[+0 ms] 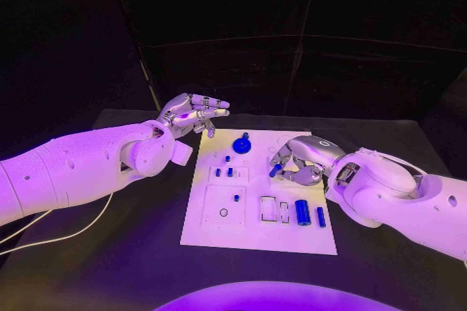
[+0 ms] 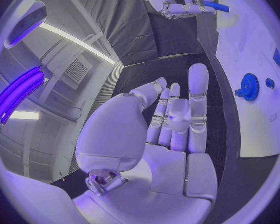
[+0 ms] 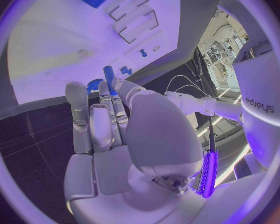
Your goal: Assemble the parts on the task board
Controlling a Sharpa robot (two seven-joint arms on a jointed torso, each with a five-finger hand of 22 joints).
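The white task board (image 1: 255, 230) lies in the middle of the black table. My right hand (image 1: 304, 160) hovers over the board's right side and pinches a short blue rod (image 1: 275, 169); the same blue rod (image 3: 108, 76) sticks out past its fingertips in the right wrist view. My left hand (image 1: 194, 113) is raised beyond the board's far left corner, fingers apart and holding nothing. A blue gear (image 1: 241, 146) stands near the board's far edge, between the two hands. A thick blue cylinder (image 1: 303, 212) and a thinner blue pin (image 1: 320, 216) lie at the near right.
Small blue pegs (image 1: 229, 171) stand in a raised block left of centre, and another peg (image 1: 237, 198) sits just nearer. Two empty rectangular slots (image 1: 268, 208) lie beside the cylinder. A white cable (image 1: 59, 237) runs over the table at the left.
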